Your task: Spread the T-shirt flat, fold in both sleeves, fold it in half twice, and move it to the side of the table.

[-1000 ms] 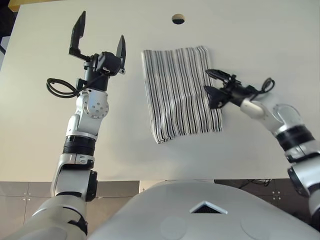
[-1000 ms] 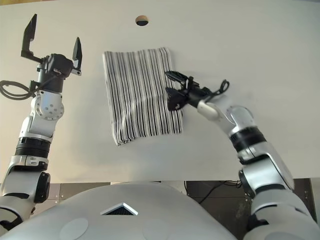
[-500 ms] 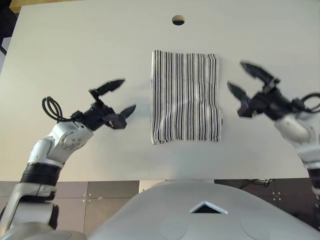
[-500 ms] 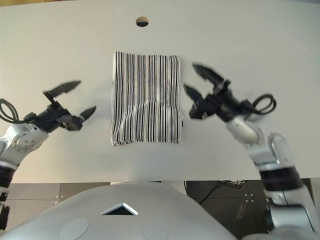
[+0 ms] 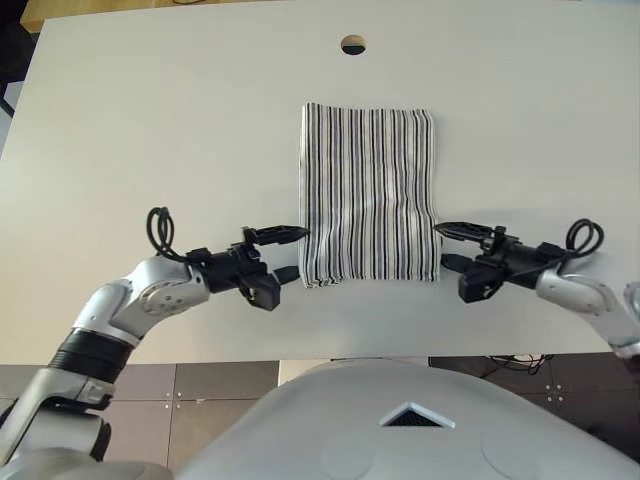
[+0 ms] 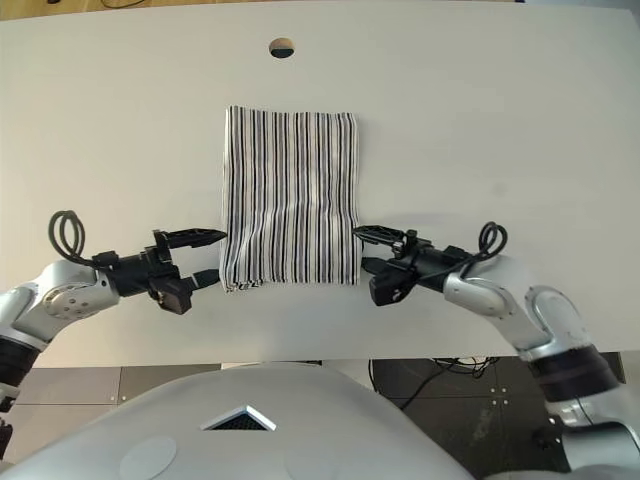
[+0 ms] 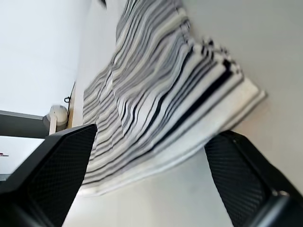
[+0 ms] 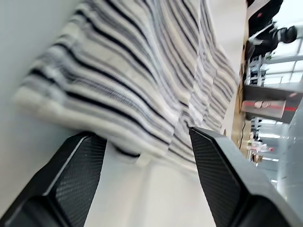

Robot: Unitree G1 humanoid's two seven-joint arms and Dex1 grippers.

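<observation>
While the striped T-shirt lay as a folded rectangle on the white table, its long axis running straight away from the robot, the coming move seemed to turn on its near short edge. At the T-shirt's near-left corner sat the left gripper, and at its near-right corner the right gripper. Each was low over the surface, aimed inward at the cloth, its two fingers spread apart and pinching nothing. In the wrist views the stacked layers of each corner showed in the gap between the fingers. Neither arm was clearly the nearer, since they stood about evenly on either side. By my judgement, both would have to close on those corners and carry the near edge toward the T-shirt's far end. Just beyond that far end was a round hole in the smooth, matte tabletop, and farther past it a strip of wooden floor
</observation>
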